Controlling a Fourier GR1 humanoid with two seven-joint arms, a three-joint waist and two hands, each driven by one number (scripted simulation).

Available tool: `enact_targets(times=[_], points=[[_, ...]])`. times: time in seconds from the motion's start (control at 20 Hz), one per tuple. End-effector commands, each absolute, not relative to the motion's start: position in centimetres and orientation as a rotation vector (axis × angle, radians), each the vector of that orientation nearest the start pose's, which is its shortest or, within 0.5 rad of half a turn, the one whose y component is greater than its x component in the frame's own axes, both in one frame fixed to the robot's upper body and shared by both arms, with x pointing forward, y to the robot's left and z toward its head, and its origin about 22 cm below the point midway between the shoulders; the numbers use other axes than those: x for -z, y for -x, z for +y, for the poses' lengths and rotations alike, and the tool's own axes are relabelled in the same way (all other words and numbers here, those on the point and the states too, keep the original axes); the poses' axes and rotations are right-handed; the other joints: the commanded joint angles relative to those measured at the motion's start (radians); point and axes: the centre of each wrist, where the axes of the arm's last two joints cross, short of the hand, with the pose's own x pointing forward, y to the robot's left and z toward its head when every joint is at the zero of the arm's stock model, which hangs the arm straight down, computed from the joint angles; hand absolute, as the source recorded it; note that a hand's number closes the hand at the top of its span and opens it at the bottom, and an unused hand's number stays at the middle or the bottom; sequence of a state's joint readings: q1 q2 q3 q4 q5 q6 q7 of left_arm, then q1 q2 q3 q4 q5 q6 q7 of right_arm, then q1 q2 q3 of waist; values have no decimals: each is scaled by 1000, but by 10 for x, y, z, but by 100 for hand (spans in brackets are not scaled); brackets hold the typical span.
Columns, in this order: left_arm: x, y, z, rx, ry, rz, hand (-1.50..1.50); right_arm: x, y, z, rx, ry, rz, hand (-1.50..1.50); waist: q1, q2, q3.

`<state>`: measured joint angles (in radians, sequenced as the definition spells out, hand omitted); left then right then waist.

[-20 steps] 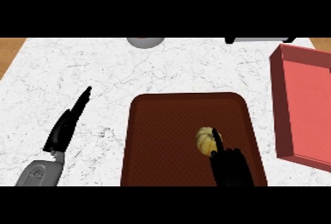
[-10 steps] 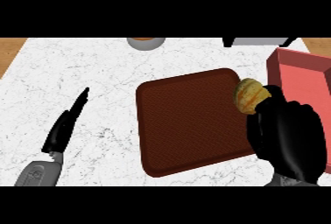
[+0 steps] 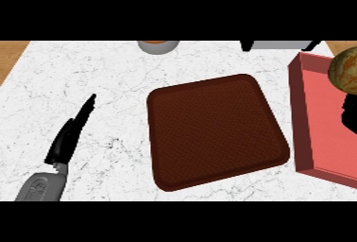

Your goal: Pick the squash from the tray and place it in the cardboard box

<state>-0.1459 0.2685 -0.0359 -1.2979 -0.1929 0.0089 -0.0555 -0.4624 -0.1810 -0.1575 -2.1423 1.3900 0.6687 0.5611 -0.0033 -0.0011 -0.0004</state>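
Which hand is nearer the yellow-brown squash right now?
Right. The right hand sits just beneath the yellow-brown squash at the right edge; the left hand rests far left.

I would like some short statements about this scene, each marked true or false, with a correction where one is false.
1. The squash lies on the tray. False: it is at the right edge, above the box.
2. The left hand holds nothing, its fingers straight. True.
3. The tray sits square to the counter's edges. False: it is turned at an angle.
4. The box is red inside. True.
5. The right hand is in full view. False: only a dark part shows at the right edge.
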Motion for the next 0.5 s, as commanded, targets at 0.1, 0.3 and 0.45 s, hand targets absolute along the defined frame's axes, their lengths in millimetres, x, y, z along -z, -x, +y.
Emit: enact_targets(times=[0.1, 0.3, 0.45], points=[[8, -275, 294, 417, -325, -1472, 0, -247, -252, -312, -568, 1571, -1060, 150, 4, 1, 1], [15, -281, 271, 422, -332, -1458, 0, -227, -268, -325, -647, 1547, -957, 150, 3, 2, 0], [9, -275, 291, 417, -325, -1472, 0, -196, -269, -361, -665, 1490, -892, 150, 5, 3, 1]])
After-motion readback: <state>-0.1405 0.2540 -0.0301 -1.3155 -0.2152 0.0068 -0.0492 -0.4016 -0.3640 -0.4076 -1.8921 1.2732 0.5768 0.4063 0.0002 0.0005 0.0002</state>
